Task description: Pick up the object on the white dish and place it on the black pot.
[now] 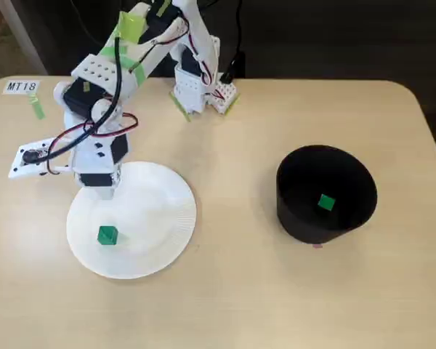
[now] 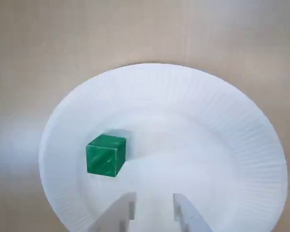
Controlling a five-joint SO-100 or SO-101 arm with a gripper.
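One green cube (image 2: 106,155) sits on white dish (image 2: 222,121); hand (image 2: 153,209) hovers beside it, fingers slightly parted, empty, likely lining up. Second cube (image 1: 325,202) inside black pot (image 1: 296,218).

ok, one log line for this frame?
phase: approach | gripper: open, above white dish, empty | green cube: on dish, left of jaws in wrist view | black pot: holds another green cube

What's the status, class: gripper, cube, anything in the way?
Gripper open, empty, over the plate. Cube on plate, left of the fingertips in the wrist view. Path clear. Pot already holds another cube.
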